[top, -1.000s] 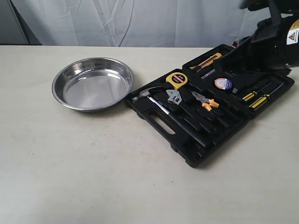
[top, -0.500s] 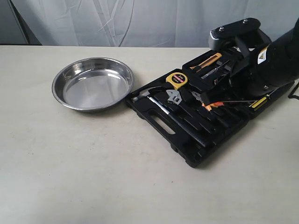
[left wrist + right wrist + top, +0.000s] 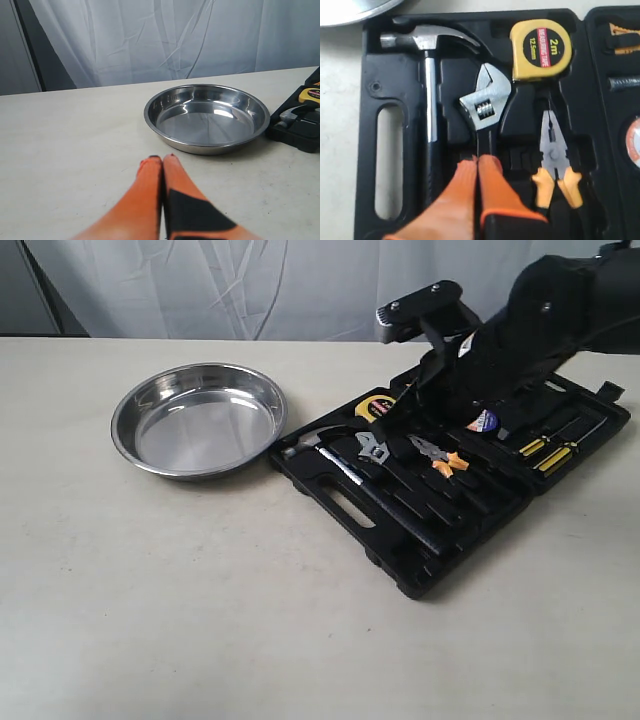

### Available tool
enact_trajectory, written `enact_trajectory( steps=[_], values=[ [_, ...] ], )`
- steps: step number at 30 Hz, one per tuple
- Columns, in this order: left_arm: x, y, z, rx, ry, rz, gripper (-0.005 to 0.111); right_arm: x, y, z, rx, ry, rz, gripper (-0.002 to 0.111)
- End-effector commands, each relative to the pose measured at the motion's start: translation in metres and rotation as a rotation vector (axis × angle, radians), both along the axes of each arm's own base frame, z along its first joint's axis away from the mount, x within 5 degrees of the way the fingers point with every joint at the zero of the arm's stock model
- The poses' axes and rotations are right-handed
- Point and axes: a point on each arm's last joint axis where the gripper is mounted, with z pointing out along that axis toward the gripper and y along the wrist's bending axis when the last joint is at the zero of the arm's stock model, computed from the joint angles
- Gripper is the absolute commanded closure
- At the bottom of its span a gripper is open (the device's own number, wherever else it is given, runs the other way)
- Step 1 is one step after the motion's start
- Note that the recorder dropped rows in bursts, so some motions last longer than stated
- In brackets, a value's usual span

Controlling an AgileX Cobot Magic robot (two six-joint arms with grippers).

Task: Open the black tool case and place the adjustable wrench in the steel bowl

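The right gripper (image 3: pixel 479 161) has its two orange fingers (image 3: pixel 492 185) drawn together with only a thin dark line between them and nothing gripped. Their tips sit over the black handle of the small silver-headed adjustable wrench (image 3: pixel 485 107). They do not touch it. The wrench lies in its shaped slot, its head pointing away from the fingertips. Just beside the fingers on one side lies a claw hammer with a silver head and black handle (image 3: pixel 429 90). On the other side are orange-handled pliers (image 3: pixel 554 160). Past the wrench head sits a yellow tape measure (image 3: pixel 541 47). All of these rest in the open flat black moulded-plastic tool case (image 3: pixel 390 80).

The left gripper (image 3: pixel 162 159) is held well above the pale table (image 3: pixel 60 150). Its orange fingers (image 3: pixel 147 175) are pressed shut and empty. Ahead of their tips, a little apart, stands the wide, shallow, shiny steel bowl (image 3: pixel 210 148) with nothing in it, next to a corner of the case.
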Motion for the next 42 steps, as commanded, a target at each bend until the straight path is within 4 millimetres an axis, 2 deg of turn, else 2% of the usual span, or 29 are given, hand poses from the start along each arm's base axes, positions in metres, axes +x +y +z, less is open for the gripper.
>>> enact_trajectory(
  steps=[1, 5, 11, 16, 21, 24, 27, 31, 34, 36, 38, 42],
  values=[
    [0.000, 0.000, -0.001, 0.006, 0.001, -0.006, 0.107, 0.037, 0.014, -0.012, -0.001, -0.094, 0.021, 0.109],
    [0.000, 0.000, -0.001, 0.006, 0.001, -0.006, 0.107, 0.074, 0.026, -0.010, 0.060, -0.298, -0.018, 0.109],
    [0.000, 0.000, -0.001, 0.006, 0.001, -0.006, 0.107, 0.107, 0.028, -0.002, 0.066, -0.463, -0.022, 0.109],
    [0.000, 0.000, -0.001, 0.006, 0.001, -0.006, 0.107, 0.132, -0.006, 0.007, 0.080, -0.442, -0.134, 0.109],
    [0.000, 0.000, -0.001, 0.006, 0.001, -0.006, 0.107, 0.147, -0.062, 0.017, 0.045, -0.364, -0.255, 0.109],
    [0.000, 0.000, -0.001, 0.006, 0.001, -0.006, 0.107, 0.146, -0.097, 0.014, -0.033, -0.257, -0.310, 0.109],
    [0.000, 0.000, -0.001, 0.006, 0.001, -0.006, 0.107, 0.138, -0.127, 0.007, -0.135, -0.104, -0.393, 0.109],
    [0.000, 0.000, -0.001, 0.006, 0.001, -0.006, 0.107, 0.121, -0.149, -0.003, -0.231, 0.110, -0.466, 0.109],
    [0.000, 0.000, -0.001, 0.006, 0.001, -0.006, 0.107, 0.104, -0.148, -0.008, -0.269, 0.305, -0.473, 0.109],
    [0.000, 0.000, -0.001, 0.006, 0.001, -0.006, 0.107, 0.093, -0.140, -0.010, -0.248, 0.428, -0.445, 0.109],
    [0.000, 0.000, -0.001, 0.006, 0.001, -0.006, 0.107, 0.087, -0.128, -0.010, -0.177, 0.516, -0.365, 0.109],
    [0.000, 0.000, -0.001, 0.006, 0.001, -0.006, 0.107, 0.085, -0.096, -0.007, 0.023, 0.535, -0.206, 0.109]
  ],
)
